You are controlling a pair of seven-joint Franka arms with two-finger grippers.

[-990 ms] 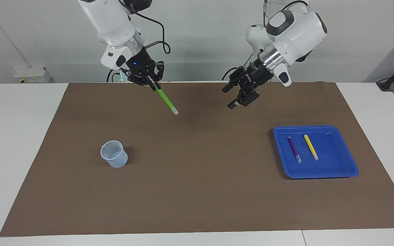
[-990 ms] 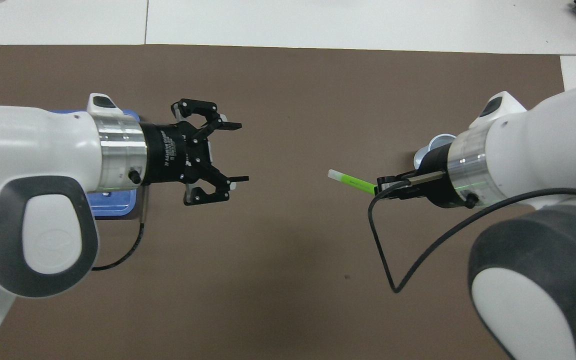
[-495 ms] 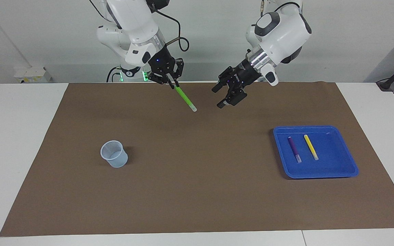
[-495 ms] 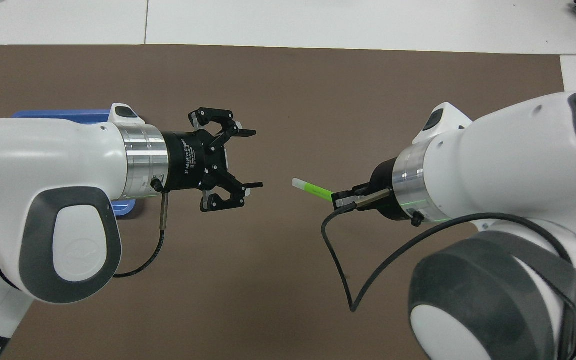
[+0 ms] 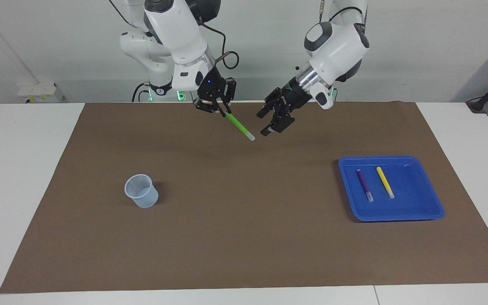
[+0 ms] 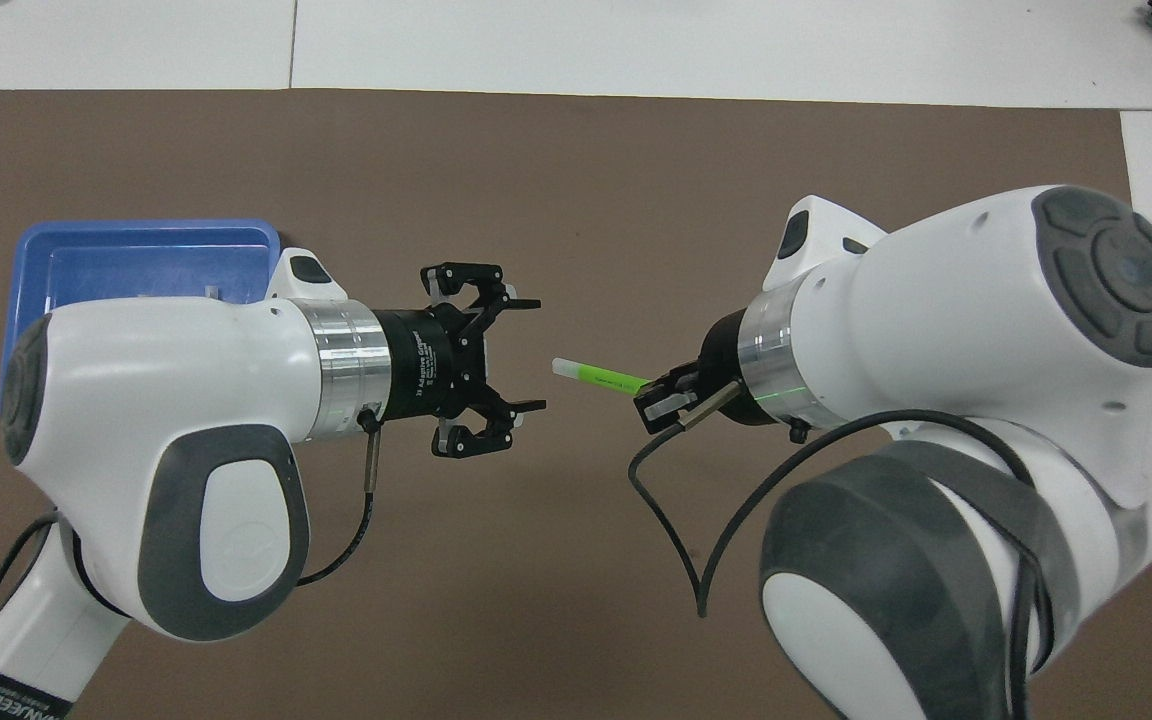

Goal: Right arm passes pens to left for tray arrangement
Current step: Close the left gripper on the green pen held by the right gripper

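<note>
My right gripper [image 5: 223,111] [image 6: 651,393] is shut on one end of the bright green pen [image 5: 239,125] [image 6: 598,376], held in the air over the mat's middle near the robots. The pen's pale end points at my left gripper [image 5: 268,122] [image 6: 534,353], which hangs open a short gap away and does not touch it. The blue tray [image 5: 417,214] [image 6: 36,270] lies toward the left arm's end of the table. In it a purple pen [image 5: 364,184] and a yellow pen [image 5: 384,181] lie side by side. In the overhead view the left arm hides both of them.
A small translucent bluish cup [image 5: 141,191] stands on the brown mat [image 5: 244,237] toward the right arm's end, hidden under the right arm in the overhead view. White table [image 5: 19,178] borders the mat on every side but the robots'.
Both arms have closed in on each other over the mat. The green pen's pale end has come from well apart to just short of the open left gripper.
</note>
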